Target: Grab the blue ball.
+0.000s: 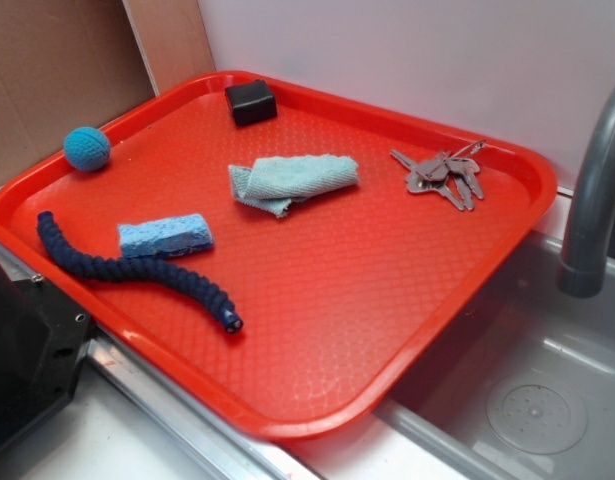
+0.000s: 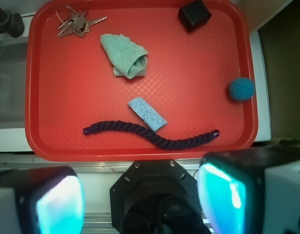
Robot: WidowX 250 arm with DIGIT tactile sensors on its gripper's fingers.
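Observation:
The blue ball (image 1: pixel 87 148) (image 2: pixel 241 89), small and knitted, rests on the red tray (image 1: pixel 367 300) (image 2: pixel 67 97) near its far left edge; in the wrist view it lies by the tray's right rim. My gripper (image 2: pixel 140 200) hangs high above the robot base, off the tray's near side, well away from the ball. Its two fingers stand wide apart with nothing between them. The exterior view does not show the gripper.
On the tray lie a navy braided rope (image 1: pixel 137 268) (image 2: pixel 154 135), a light blue sponge (image 1: pixel 165 236) (image 2: pixel 147 113), a folded green cloth (image 1: pixel 292 180) (image 2: pixel 125 56), a black box (image 1: pixel 251 101) (image 2: pixel 194 14) and keys (image 1: pixel 442 175) (image 2: pixel 74 23). A grey sink (image 1: pixel 527 390) with its faucet (image 1: pixel 592 190) sits right.

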